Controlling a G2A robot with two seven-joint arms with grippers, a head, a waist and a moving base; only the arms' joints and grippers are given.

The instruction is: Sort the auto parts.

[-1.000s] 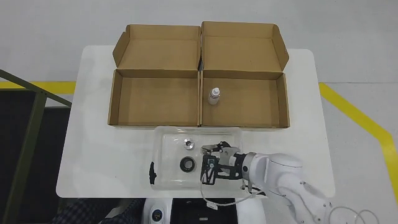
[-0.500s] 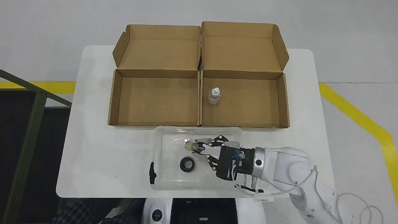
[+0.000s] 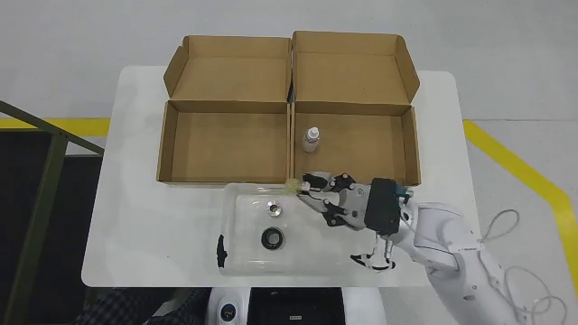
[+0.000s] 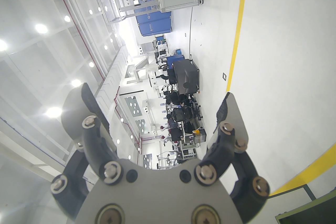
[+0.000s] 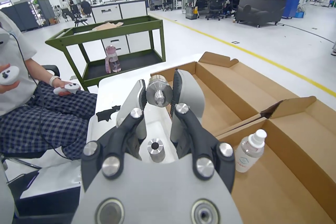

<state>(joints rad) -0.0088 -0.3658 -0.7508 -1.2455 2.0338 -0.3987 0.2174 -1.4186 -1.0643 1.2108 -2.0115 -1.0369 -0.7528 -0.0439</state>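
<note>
My right gripper [image 3: 305, 183] is shut on a silver metal cylinder [image 5: 158, 95], held above the far edge of the clear tray [image 3: 339, 257], close to the cardboard boxes. In the tray lie another silver cylinder [image 3: 272, 206] [image 5: 155, 148] with a hole in its top and a black ring [image 3: 272, 238]. A small white spray bottle [image 3: 311, 138] [image 5: 248, 154] stands in the right box [image 3: 397, 149]. The left box [image 3: 226, 149] has nothing in it. My left gripper [image 4: 157, 99] is open with nothing between its fingers, pointing out into the room.
Both boxes stand side by side behind the tray with their lids folded back. A small black piece [image 3: 219, 251] lies at the tray's left edge. A green cart [image 5: 110, 33] stands on the floor beyond the table.
My right gripper has risen out of the tray with the silver cylinder and moved toward the boxes. The other silver cylinder and the black ring stayed in the tray.
</note>
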